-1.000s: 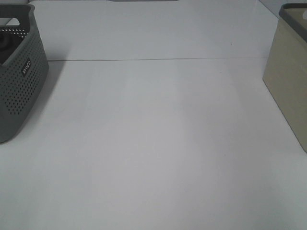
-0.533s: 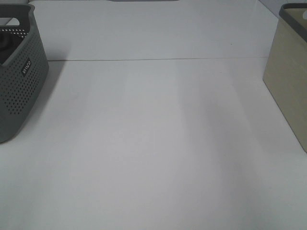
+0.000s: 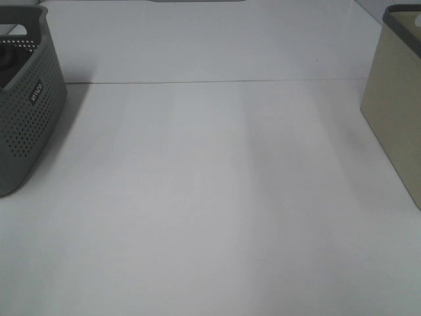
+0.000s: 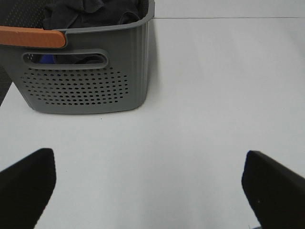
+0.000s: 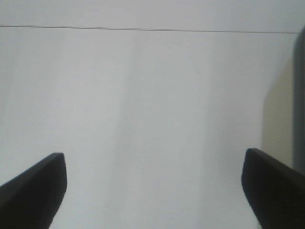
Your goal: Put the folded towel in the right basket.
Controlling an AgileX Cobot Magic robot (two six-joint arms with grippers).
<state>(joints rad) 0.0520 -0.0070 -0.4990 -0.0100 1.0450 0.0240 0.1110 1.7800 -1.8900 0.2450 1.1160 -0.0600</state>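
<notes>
1. Counter (image 3: pixel 217 197): white and flat, with a thin seam (image 3: pixel 217 81) running across its far part.

2. Grey basket (image 3: pixel 26 125): perforated plastic, standing upright at the left edge of the counter. There is a small white-lettered label (image 3: pixel 35 92) on the wall facing the middle. The left wrist view shows an orange handle (image 4: pixel 31 37) lying along the rim and an oval grip slot below it.

3. Dark cloth (image 4: pixel 93 12): bunched inside the grey basket, rising to about rim height. It may be the towel, but only its top shows and no neat fold can be made out.

4. Beige basket (image 3: pixel 398 112): plain-walled with a dark rim, upright at the right edge of the counter and well apart from the grey basket. Its inside is hidden from every view.

5. Left gripper (image 4: pixel 150 186): black fingers spread wide and holding nothing. It sits over bare counter, near the grey basket and facing its slotted wall.

6. Right gripper (image 5: pixel 155 186): fingers likewise spread wide and holding nothing, over bare counter. The beige basket's wall is just off to one side.
</notes>
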